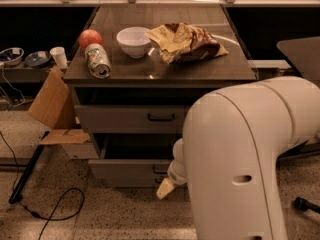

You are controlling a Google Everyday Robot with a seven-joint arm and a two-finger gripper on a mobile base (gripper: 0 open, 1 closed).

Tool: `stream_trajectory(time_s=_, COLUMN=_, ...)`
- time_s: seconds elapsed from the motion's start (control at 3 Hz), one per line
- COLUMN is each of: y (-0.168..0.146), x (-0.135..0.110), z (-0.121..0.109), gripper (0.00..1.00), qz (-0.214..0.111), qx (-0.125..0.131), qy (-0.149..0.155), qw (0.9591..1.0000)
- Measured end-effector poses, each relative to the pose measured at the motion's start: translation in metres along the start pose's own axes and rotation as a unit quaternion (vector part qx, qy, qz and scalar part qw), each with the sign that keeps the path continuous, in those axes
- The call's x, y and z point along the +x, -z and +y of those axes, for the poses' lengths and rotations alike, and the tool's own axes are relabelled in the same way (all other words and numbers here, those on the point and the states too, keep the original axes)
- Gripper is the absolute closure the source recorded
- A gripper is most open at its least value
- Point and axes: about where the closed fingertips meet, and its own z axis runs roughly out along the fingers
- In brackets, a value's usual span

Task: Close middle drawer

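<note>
The middle drawer [127,170] is a wide grey drawer that stands pulled out from the cabinet, with its dark inside showing above its front panel. Its small dark pull handle [159,170] is partly hidden by my arm. My gripper [165,188] is low at the right part of that front panel, just below the handle. Most of the gripper is hidden behind my big white arm [245,164]. The uppermost grey drawer front [115,119], with its own dark handle, sits above. The lowest drawer is partly hidden.
On the cabinet top [200,69] lie a red apple [90,37], a can on its side [98,60], a white bowl [133,41] and a crumpled chip bag [187,42]. A cardboard box [50,104], a dark pole [27,169] and a cable [60,209] are at the left on the floor.
</note>
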Motion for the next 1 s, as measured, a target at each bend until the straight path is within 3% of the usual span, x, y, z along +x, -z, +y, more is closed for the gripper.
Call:
stream_trajectory(time_s=0.33, y=0.0, x=0.002, z=-0.003, gripper=0.5, qz=-0.002, qx=-0.002, qy=0.0, qw=1.0)
stream_trajectory(time_s=0.67, y=0.0, x=0.002, z=-0.003, gripper=0.73, qz=-0.002, qx=-0.002, qy=0.0, qw=1.0)
stream_trajectory(time_s=1.0, y=0.002, x=0.011, z=-0.031, gripper=1.0, qz=0.014, qx=0.015, qy=-0.014, qw=0.9997)
